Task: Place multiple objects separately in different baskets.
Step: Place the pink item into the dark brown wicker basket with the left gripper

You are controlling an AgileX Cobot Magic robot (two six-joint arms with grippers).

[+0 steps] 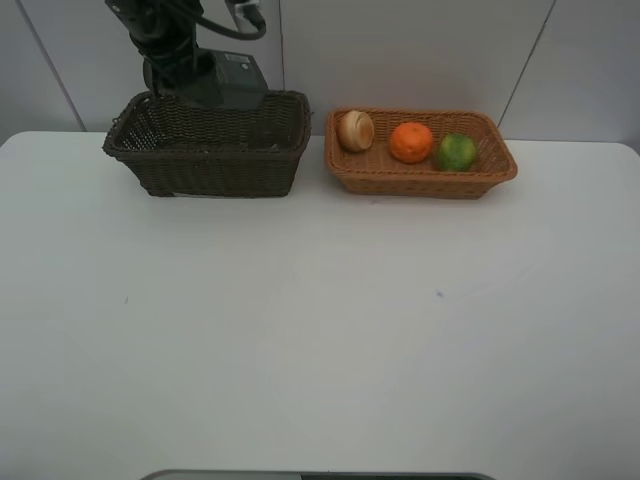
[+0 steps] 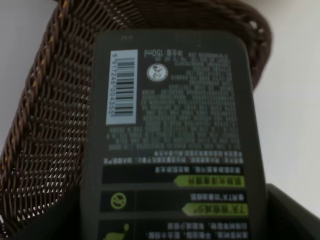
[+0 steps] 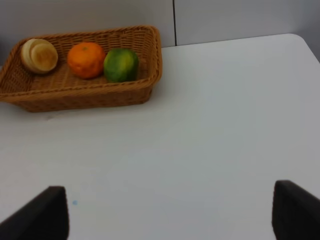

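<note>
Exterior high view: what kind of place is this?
Probably a lab tabletop test setup: a bare white table, plain grey wall panels, and two wicker baskets staged for a robot arm.

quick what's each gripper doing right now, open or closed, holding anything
Left gripper: over the dark brown basket, closed around the dark bottle, holding it.
Right gripper: open, holding nothing, above the bare white table.
</note>
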